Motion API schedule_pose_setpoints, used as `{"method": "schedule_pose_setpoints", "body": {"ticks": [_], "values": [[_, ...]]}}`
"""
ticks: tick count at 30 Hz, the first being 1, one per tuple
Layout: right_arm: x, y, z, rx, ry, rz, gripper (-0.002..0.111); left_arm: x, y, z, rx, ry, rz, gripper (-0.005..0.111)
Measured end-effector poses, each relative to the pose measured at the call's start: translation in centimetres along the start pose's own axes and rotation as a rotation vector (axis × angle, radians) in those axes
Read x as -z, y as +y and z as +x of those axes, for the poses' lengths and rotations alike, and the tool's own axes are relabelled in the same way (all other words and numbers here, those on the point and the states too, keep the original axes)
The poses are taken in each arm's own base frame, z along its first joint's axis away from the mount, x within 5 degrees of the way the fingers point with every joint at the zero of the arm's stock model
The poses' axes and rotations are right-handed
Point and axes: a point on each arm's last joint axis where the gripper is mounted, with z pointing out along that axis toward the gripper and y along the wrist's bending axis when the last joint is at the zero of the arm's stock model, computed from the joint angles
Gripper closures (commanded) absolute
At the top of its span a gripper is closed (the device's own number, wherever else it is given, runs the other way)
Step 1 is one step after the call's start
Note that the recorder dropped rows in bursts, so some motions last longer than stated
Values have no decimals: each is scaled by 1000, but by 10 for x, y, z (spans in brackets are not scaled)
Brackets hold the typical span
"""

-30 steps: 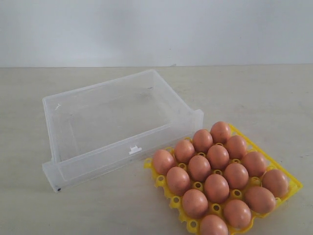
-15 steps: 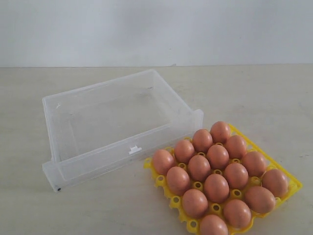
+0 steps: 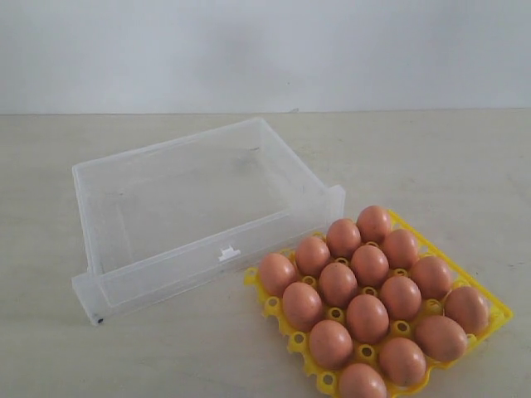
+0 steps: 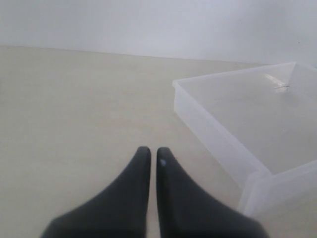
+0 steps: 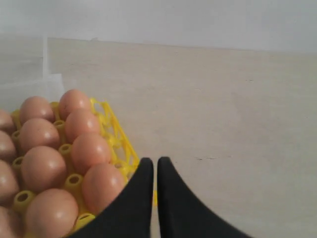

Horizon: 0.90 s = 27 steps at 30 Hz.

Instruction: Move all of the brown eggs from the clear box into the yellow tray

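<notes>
Looks as good as finished. Can find no egg in the clear box, set left of the worktop's middle with its latch tab toward the near edge. Can count sixteen brown eggs in the yellow tray, each seated in its own cup, packed in rows just beside the box's near right corner and reaching toward the worktop's near right corner. Cannot see the tray's nearest cups, cut off by the frame, so cannot rule out a free hole there. Shows both claws pinched fully together on nothing: the left claw over bare worktop near the box, the right claw by the tray's outer edge, gripping no egg. Leaves, by this reckoning, nothing more to carry across; at most a parking of the arms.
</notes>
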Motion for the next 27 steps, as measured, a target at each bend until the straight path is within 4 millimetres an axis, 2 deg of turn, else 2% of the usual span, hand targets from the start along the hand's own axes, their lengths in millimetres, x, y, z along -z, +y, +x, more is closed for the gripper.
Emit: {"method": "schedule_pose_setpoints", "body": {"ticks": [7, 27], "values": [[0, 7, 1, 78, 2, -127, 109, 0, 0, 0, 0, 0, 0, 103], [1, 8, -4, 75, -53, -138, 109, 0, 0, 0, 0, -5, 0, 103]]}}
